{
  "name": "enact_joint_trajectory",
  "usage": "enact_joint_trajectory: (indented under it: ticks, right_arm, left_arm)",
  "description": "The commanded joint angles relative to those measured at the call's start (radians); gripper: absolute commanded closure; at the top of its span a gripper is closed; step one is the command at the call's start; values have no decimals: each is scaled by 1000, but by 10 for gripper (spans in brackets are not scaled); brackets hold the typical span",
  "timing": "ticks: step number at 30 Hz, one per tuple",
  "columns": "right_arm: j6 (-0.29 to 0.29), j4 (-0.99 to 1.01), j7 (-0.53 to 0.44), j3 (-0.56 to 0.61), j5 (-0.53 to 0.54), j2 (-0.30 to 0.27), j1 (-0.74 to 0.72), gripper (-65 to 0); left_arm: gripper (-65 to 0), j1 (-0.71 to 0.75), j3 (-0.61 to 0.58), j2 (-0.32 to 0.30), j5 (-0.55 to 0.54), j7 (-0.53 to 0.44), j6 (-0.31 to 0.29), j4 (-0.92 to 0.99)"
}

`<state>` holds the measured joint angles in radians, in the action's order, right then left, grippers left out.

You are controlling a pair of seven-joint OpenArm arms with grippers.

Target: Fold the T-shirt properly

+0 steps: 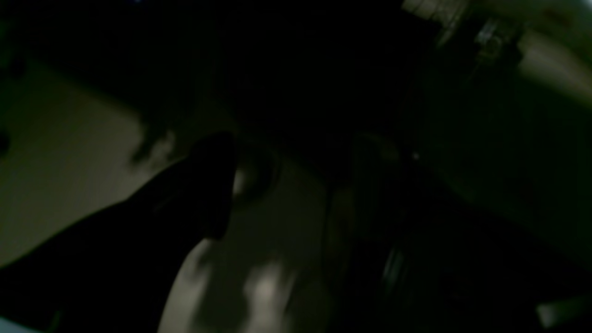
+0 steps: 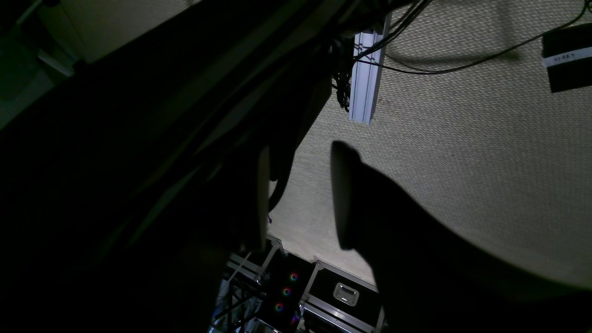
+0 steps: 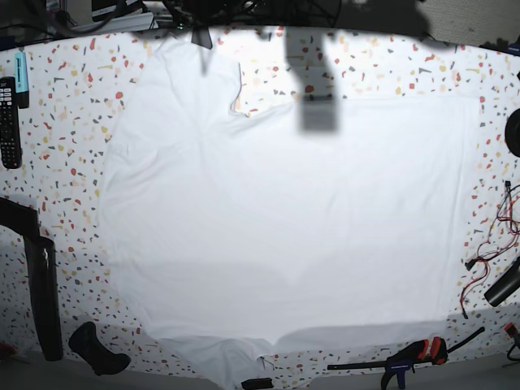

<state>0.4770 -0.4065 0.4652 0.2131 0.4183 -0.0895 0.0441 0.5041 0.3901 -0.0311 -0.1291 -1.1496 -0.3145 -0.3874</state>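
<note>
Surface: speckled terrazzo tabletop [image 3: 57,122], landmark for all entries. T-shirt [image 3: 284,219]: spread flat across its middle, unfolded.

Left of the shirt: black remote [image 3: 8,122]. Right gripper [image 3: 93,349] at the far edge, clear of the cloth.

Step, as judged: none begun; left arm moving, right arm still. Next move calls for reaching in to pinch an edge or sleeve.

Right wrist view alone shows the right gripper [image 2: 300,194] with jaws apart, empty, over carpet. Left gripper [image 1: 286,185]: too dark, cannot tell.

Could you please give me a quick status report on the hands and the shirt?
Right hand open, empty, off the table. Left hand too dark to judge. T-shirt spread flat on tabletop, unfolded. Nothing lying on it.
</note>
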Motion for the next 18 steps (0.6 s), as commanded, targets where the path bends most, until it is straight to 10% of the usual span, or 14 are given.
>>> enact_joint_trajectory:
  ticks: [1,7,13,18]
  right_arm:
    - [13,-19,3,-2,5,-2,-35,-225]
    - [13,-19,3,-2,5,-2,-35,-225]
    - [13,-19,3,-2,5,-2,-35,-225]
    - [13,-19,4,-2,5,-2,-35,-225]
  left_arm:
    - [-383,13,0,-6,-2,74,16,-1]
    - [-383,9,0,-8,111,497,122,-16]
    - [-383,22,0,6,257,529,105,-56]
    - [-383,78,0,11,260,469,-46,-151]
